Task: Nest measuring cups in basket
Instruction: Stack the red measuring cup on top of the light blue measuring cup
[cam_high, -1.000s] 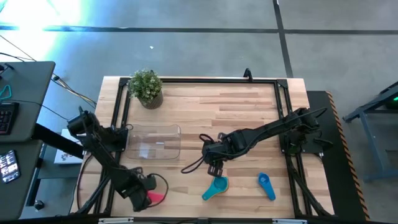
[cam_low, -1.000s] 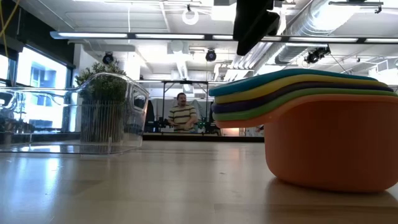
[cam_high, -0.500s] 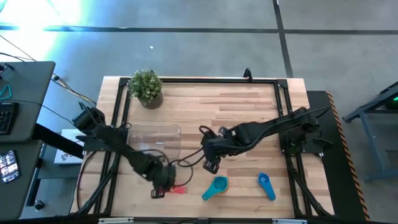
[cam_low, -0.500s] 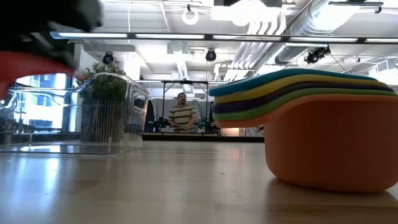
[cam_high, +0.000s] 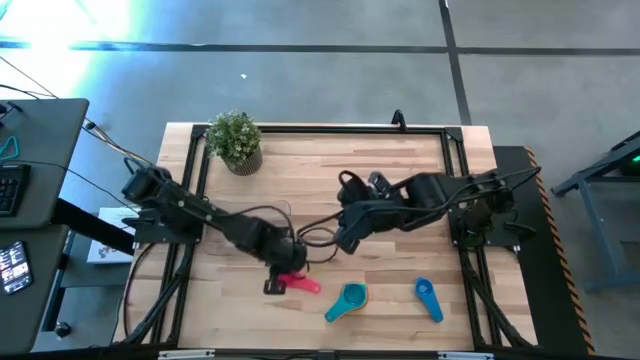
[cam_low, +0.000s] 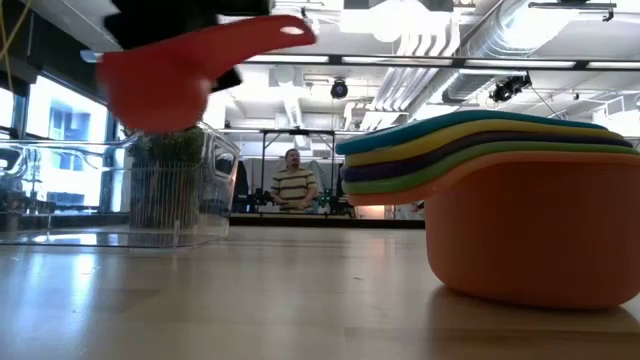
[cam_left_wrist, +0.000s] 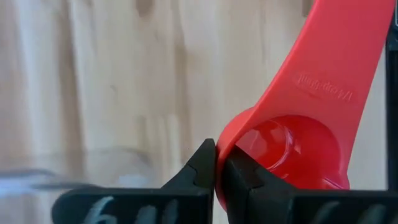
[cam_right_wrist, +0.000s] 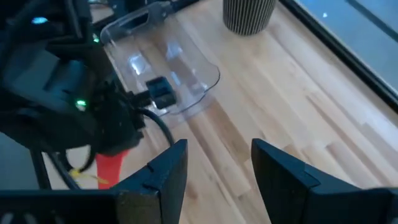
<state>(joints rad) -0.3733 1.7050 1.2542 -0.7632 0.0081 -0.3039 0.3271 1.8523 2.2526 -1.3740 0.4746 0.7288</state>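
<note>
Surroundings: a small potted plant (cam_high: 235, 140) stands at the far left corner of the wooden table (cam_high: 400, 170), well apart from my work. A person (cam_low: 293, 183) in a striped shirt shows in the room behind, away from the table.

Obstructions: my right arm reaches in over mid-table, with my right gripper (cam_high: 345, 238) hanging near my left one. Cables loop between the 2.

Left gripper: my left gripper (cam_high: 285, 265) is above the table just past the near right corner of the basket (cam_high: 262, 212). My fingers (cam_left_wrist: 198, 168) are pinched on the rim of the red-pink cup (cam_left_wrist: 292, 149).

Red-pink cup versus fingers: the bowl wall sits between my 2 fingertips and the flat handle points away from me. In the low view the cup (cam_low: 175, 75) hangs clear of the tabletop, in front of the basket.

Right gripper: my fingers (cam_right_wrist: 163, 169) are spread apart with nothing between them, over bare wood near the basket's right end.

Nested stack: a stack of cups (cam_low: 500, 215) rests on the table toward the front, orange at the bottom, then green, purple, yellow and light blue on top. From above only the light blue one (cam_high: 347, 299) shows.

Blue cup: 1 blue cup (cam_high: 428, 298) lies alone on the table just to the right of the stack.

Basket: clear plastic, left of centre. No cup is inside; my left arm covers part of it.
</note>
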